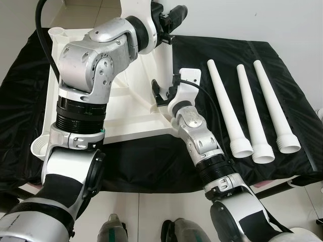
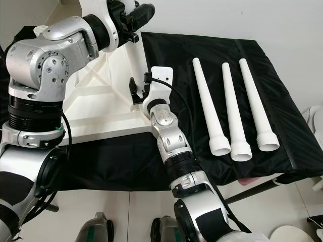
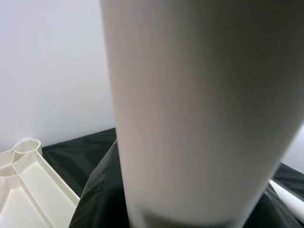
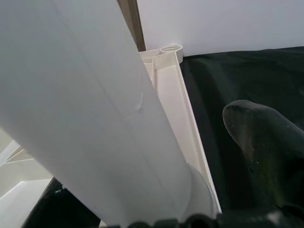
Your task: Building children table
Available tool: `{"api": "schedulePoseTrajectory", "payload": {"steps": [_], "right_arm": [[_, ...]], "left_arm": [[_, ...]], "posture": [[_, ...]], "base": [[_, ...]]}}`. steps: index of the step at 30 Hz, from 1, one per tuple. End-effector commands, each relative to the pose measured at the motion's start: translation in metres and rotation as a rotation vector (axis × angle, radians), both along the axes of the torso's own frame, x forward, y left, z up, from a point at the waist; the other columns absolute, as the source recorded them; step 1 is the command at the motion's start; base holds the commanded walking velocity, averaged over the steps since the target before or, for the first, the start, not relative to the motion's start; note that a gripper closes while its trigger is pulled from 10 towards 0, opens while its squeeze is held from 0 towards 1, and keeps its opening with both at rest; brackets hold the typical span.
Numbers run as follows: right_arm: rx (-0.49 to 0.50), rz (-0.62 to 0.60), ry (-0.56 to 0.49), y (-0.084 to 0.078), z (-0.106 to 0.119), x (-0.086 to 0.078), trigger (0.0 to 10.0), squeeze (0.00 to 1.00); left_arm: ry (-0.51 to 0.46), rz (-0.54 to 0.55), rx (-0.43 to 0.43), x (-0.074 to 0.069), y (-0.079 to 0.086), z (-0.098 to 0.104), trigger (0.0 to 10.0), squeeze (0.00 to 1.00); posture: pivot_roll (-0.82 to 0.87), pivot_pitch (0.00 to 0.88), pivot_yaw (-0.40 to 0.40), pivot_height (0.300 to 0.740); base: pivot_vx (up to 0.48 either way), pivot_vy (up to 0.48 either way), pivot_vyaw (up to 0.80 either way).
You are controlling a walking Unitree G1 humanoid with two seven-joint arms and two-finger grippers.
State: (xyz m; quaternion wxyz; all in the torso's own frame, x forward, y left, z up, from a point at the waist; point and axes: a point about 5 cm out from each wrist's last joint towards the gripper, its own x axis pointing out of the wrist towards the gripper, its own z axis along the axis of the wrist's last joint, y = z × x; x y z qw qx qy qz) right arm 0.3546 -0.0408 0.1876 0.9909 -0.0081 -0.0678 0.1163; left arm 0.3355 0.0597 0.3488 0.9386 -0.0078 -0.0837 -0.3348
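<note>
The white table top point(image 1: 126, 121) lies upside down on a black cloth point(image 1: 287, 60). A white table leg point(image 4: 85, 95) stands at its near right corner and rises past the top of the left eye view point(image 1: 136, 9). High up, my left gripper point(image 1: 174, 15) is shut on this leg, which looms close in the left wrist view point(image 3: 190, 118). My right gripper point(image 1: 159, 95) is open at the leg's lower end. In the right wrist view one black finger point(image 4: 266, 142) stands a little apart from the leg. Three more white legs point(image 1: 250, 111) lie side by side to the right.
Round leg sockets show at the table top's far left corner point(image 1: 58, 32) and near left corner point(image 1: 38, 146). The cloth's front edge runs just before my body. A white wall point(image 1: 242, 15) stands behind the work surface, and bare floor lies below.
</note>
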Motion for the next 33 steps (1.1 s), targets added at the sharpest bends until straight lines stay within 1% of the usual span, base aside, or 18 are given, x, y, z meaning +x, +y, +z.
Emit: {"api": "schedulePoseTrajectory", "payload": {"steps": [1,4,6,8,10,13,19,20,21,22,23,24,25,28,29,31,32,33], "right_arm": [[-0.02,-0.007,-0.012,0.007,0.005,0.001,10.0,0.0],[-0.02,-0.007,-0.012,0.007,0.005,0.001,10.0,0.0],[-0.022,0.001,-0.023,0.01,0.008,0.001,10.0,0.0],[-0.04,0.043,-0.093,0.018,0.02,-0.002,10.0,0.0],[-0.043,0.057,-0.115,0.021,0.024,-0.004,10.0,0.0],[-0.047,0.066,-0.124,0.025,0.025,-0.005,10.0,0.0],[-0.04,0.055,-0.123,0.025,0.026,-0.005,10.0,0.0],[-0.038,0.053,-0.117,0.025,0.025,-0.005,9.3,0.0],[-0.037,0.052,-0.113,0.025,0.024,-0.005,9.3,0.0],[-0.036,0.049,-0.109,0.024,0.023,-0.005,7.1,0.0],[-0.036,0.049,-0.109,0.024,0.023,-0.005,7.1,0.0],[-0.034,0.046,-0.105,0.024,0.023,-0.005,6.6,0.0],[-0.033,0.046,-0.107,0.024,0.023,-0.005,4.6,0.0],[-0.033,0.046,-0.108,0.024,0.024,-0.005,4.6,0.0],[-0.039,0.043,-0.12,0.024,0.025,-0.005,2.3,0.0],[-0.043,0.04,-0.126,0.023,0.025,-0.005,2.3,0.0],[-0.038,0.037,-0.127,0.023,0.026,-0.005,2.0,0.0],[-0.047,0.034,-0.136,0.023,0.027,-0.005,0.0,0.0]], "left_arm": [[-0.049,0.004,-0.013,-0.005,-0.004,0.013,10.0,0.0],[-0.049,0.004,-0.013,-0.005,-0.004,0.013,10.0,0.0],[-0.051,0.004,-0.018,-0.006,-0.004,0.013,10.0,0.0],[-0.053,0.0,-0.024,-0.007,-0.006,0.014,10.0,0.0],[-0.053,0.0,-0.027,-0.007,-0.007,0.014,10.0,0.0],[-0.053,-0.002,-0.032,-0.009,-0.009,0.016,10.0,0.0],[-0.051,-0.001,-0.035,-0.009,-0.009,0.016,10.0,0.0],[-0.051,-0.001,-0.036,-0.009,-0.009,0.016,10.0,0.0],[-0.051,-0.001,-0.036,-0.009,-0.009,0.016,10.0,0.0],[-0.052,-0.002,-0.037,-0.009,-0.009,0.016,10.0,0.0],[-0.052,-0.002,-0.037,-0.009,-0.009,0.016,10.0,0.0],[-0.052,-0.002,-0.037,-0.009,-0.009,0.016,10.0,0.0],[-0.052,-0.002,-0.037,-0.009,-0.009,0.016,10.0,0.0],[-0.052,-0.002,-0.037,-0.009,-0.009,0.016,10.0,0.0],[-0.051,-0.003,-0.037,-0.009,-0.009,0.016,10.0,0.0],[-0.051,-0.003,-0.037,-0.01,-0.009,0.016,10.0,0.0],[-0.051,-0.004,-0.035,-0.01,-0.009,0.017,10.0,0.0],[-0.051,-0.005,-0.034,-0.01,-0.009,0.017,10.0,0.0]], "posture": [[-0.05,0.01,-0.049,0.74],[-0.05,0.01,-0.049,0.74],[-0.05,0.007,-0.049,0.74],[-0.05,0.0,-0.052,0.74],[-0.05,0.0,-0.052,0.74],[-0.05,0.0,-0.052,0.74],[-0.05,0.001,-0.053,0.74],[-0.05,0.001,-0.053,0.74],[-0.05,0.001,-0.053,0.74],[-0.05,0.002,-0.054,0.74],[-0.05,0.002,-0.054,0.74],[-0.05,0.003,-0.053,0.74],[-0.05,0.002,-0.053,0.74],[-0.05,0.003,-0.053,0.74],[-0.05,0.005,-0.052,0.74],[-0.05,0.005,-0.052,0.74],[-0.05,0.006,-0.052,0.74],[-0.05,0.006,-0.052,0.74]], "base": [[0.0,0.0,0.0],[0.0,0.0,0.0],[0.0,0.0,0.0],[0.0,0.0,0.0],[0.0,0.0,0.0],[0.0,0.0,0.0],[0.0,0.0,0.0],[0.0,0.0,0.0],[0.0,0.0,0.0],[0.0,0.0,0.0],[0.0,0.0,0.0],[0.0,0.0,0.0],[0.0,0.0,0.0],[0.0,0.0,0.0],[0.0,0.0,0.0],[0.0,0.0,0.0],[0.0,0.0,0.0],[0.0,0.0,0.0]]}}
